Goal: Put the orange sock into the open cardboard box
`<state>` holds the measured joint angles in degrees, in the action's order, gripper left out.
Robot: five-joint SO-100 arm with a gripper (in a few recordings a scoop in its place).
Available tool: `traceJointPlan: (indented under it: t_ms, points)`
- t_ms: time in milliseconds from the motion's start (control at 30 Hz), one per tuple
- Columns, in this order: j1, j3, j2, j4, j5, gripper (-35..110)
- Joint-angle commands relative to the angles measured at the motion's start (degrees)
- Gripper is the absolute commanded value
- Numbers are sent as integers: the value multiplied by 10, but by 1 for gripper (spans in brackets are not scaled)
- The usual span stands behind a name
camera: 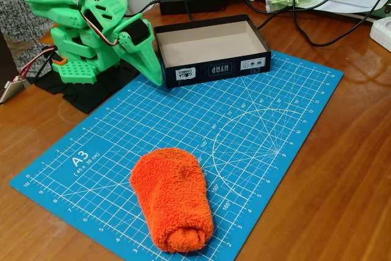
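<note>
In the fixed view the bright green plastic two-finger gripper (149,65) points down at the far left of the blue gridded cutting mat (256,145), its fingers together and empty, its tip just beside the left end of the shallow black open cardboard box (211,70) with tan inside. That box sits at the mat's far edge and holds nothing. The fluffy orange sock (172,206), an oblong bundle with its rolled end toward the camera, lies on the mat's near part, well apart from gripper and box, all on a brown wooden table (342,200).
</note>
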<state>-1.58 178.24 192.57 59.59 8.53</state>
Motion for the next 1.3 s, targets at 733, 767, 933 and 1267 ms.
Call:
traceJointPlan:
  t_ms: [733,767,933,1267]
  points:
    - [-229,-403,-424,-52,-433,31]
    - [-235,-439,-488,-35,-454,31]
    - [-270,-548,-671,-4,-508,33]
    - [-373,-947,-1044,70,-610,36]
